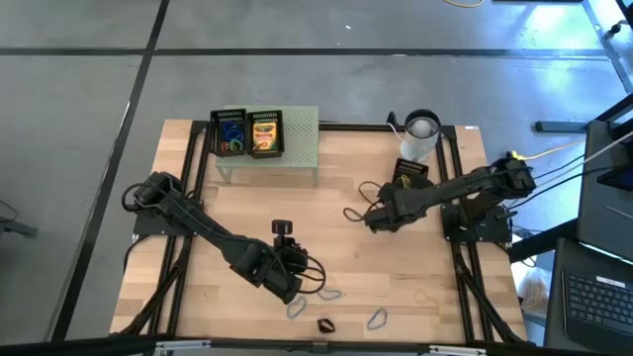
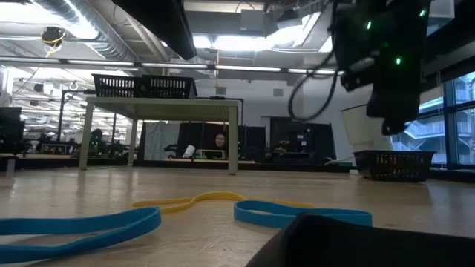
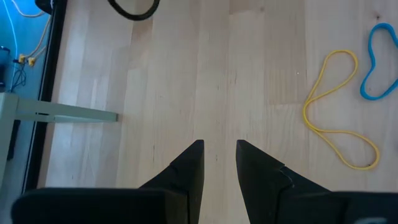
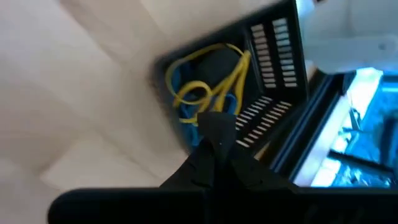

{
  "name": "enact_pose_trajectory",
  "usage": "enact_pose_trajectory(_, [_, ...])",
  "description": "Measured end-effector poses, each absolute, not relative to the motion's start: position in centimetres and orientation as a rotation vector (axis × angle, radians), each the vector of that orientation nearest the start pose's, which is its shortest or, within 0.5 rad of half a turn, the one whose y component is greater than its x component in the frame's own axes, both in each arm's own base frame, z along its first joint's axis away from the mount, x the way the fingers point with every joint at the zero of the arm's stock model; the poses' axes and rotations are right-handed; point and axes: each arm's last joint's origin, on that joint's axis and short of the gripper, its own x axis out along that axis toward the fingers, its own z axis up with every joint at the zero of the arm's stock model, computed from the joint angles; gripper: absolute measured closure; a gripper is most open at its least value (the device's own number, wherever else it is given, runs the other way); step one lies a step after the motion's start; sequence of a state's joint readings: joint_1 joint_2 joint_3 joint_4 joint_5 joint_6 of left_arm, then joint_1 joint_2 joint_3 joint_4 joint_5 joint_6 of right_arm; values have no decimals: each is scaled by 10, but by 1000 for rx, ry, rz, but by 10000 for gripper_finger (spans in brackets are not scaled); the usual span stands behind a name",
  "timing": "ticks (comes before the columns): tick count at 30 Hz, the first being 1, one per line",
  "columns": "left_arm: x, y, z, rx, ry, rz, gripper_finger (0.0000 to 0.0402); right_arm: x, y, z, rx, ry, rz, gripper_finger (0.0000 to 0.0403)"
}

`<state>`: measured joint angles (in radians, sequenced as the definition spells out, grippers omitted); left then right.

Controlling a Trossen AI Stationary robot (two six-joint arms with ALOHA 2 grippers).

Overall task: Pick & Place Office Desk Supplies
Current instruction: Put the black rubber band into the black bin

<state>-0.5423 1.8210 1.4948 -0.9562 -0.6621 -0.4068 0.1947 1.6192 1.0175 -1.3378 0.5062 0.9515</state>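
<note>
The left hand [image 1: 294, 259] sits low over the front of the bench [image 1: 336, 198], its two fingers [image 3: 189, 168] a little apart with nothing between them. Just beside it lie a yellow rubber band [image 3: 339, 109] and a blue loop [image 3: 378, 62], flat on the wood. The right hand [image 1: 374, 220] is squeezed together and holds nothing. It points at a small black basket [image 4: 261, 87] with yellow and blue bands inside. A crayon box and some rubber bands sit in black trays on the pale green stand [image 1: 297, 148] at the back.
</note>
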Motion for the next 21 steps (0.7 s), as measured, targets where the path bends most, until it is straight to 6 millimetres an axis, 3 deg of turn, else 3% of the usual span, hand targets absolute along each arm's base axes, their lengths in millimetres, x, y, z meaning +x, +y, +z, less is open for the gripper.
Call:
enact_pose_trajectory(15, [320, -172, 251, 358, 996, 308, 316, 233, -23, 186, 113, 1554, -983, 391])
enact_pose_trajectory(21, [320, -172, 251, 356, 999, 303, 315, 231, -33, 186, 144, 1559, -1014, 359])
